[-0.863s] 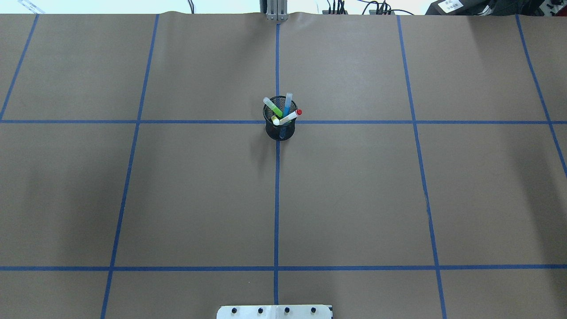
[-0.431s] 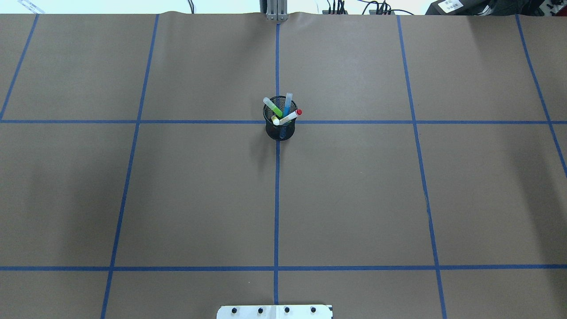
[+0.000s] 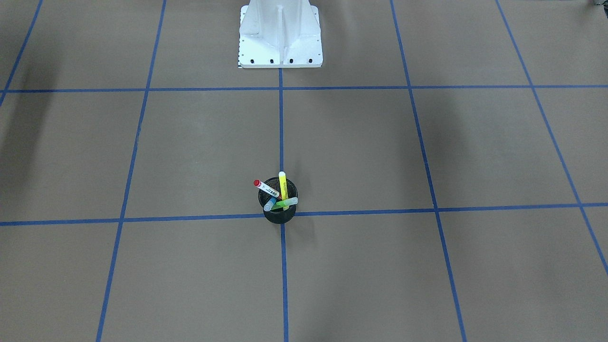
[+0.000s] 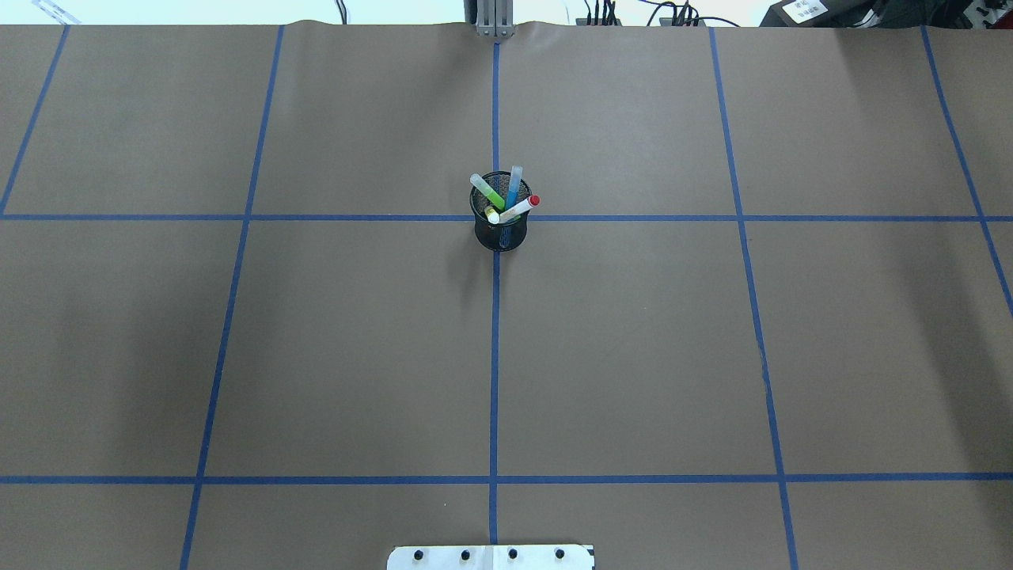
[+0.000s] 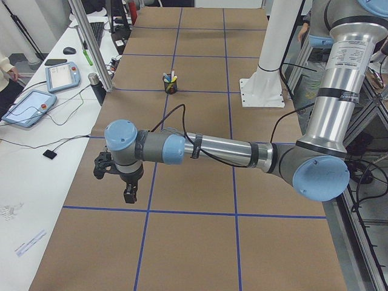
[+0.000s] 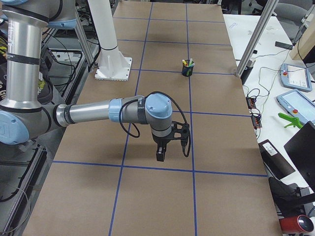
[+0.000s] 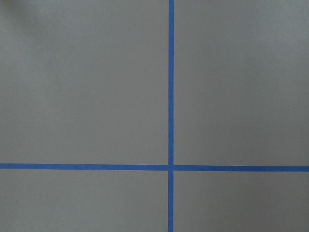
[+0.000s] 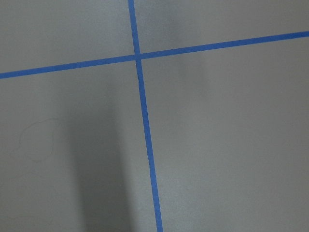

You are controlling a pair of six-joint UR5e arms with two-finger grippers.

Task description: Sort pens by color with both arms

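Observation:
Several pens stand in a black mesh cup [image 4: 500,234] on the table's centre line: a green pen [image 4: 487,191], a blue pen [image 4: 514,184], a white pen with a red end [image 4: 518,208] and a yellow pen [image 4: 492,214]. The front-facing view shows the same cup [image 3: 279,216], with the yellow pen [image 3: 282,183] upright. My left gripper [image 5: 129,194] hangs high over bare paper, far from the cup [image 5: 170,85]. My right gripper [image 6: 161,155] hangs likewise, far from the cup [image 6: 187,70]. Both show only in the side views; the right one is open, but I cannot tell the left one's state.
Brown paper with a blue tape grid [image 4: 494,356] covers the table. The white pedestal base [image 3: 280,33] stands at the robot's edge. A side table with tablets [image 5: 29,108] and cables runs beyond the far edge, with metal posts [image 5: 91,48] along it.

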